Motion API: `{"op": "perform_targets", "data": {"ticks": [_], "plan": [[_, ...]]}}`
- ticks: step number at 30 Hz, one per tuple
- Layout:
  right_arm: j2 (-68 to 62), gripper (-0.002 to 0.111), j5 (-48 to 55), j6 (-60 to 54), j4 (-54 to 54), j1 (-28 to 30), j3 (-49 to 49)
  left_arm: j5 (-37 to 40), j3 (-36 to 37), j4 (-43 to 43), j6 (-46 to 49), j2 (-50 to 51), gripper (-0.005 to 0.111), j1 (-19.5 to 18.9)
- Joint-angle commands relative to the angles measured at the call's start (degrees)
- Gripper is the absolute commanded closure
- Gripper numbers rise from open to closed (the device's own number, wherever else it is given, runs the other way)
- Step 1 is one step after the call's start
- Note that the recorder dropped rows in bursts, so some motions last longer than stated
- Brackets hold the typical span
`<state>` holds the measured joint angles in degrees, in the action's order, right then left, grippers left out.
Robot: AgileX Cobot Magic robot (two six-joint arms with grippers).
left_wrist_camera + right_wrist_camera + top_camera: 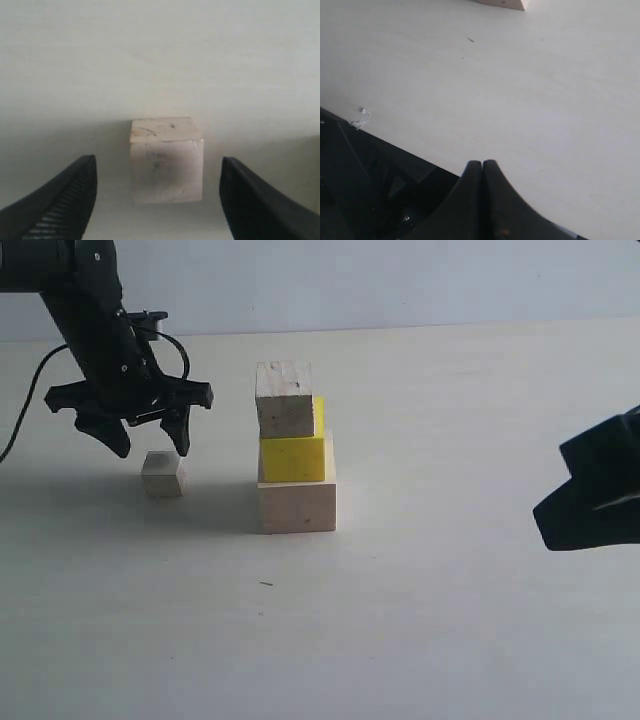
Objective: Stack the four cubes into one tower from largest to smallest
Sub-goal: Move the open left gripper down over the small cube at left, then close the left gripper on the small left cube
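small cube centred between the parted left jaws, clear of both

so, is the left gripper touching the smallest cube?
Apart. The left wrist view shows the left gripper open, with bare table visible between each finger and the smallest cube.

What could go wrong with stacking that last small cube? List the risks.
1. The upper wooden cube sits off-centre on the yellow cube, close to its left edge. Pressing the small cube down on it could shift or tip it.
2. The left gripper hangs open just above the small cube, not yet around it. An uneven close might push or twist the cube instead of gripping it squarely.
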<state>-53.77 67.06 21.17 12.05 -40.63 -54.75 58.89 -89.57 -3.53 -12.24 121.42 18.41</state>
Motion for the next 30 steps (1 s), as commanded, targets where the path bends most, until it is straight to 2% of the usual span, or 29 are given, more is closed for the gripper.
{"op": "perform_targets", "data": {"ticks": [1, 30], "plan": [[0.36, 0.108, -0.42, -0.58, -0.02, -0.01, 0.26, -1.21, 0.08, 0.01, -0.38, 1.23, 0.04, 0.51], [0.36, 0.108, -0.89, -0.48, 1.2, -0.01, 0.26, -3.57, 0.08, -0.1, 1.75, 2.32, 0.04, 0.51]]}}
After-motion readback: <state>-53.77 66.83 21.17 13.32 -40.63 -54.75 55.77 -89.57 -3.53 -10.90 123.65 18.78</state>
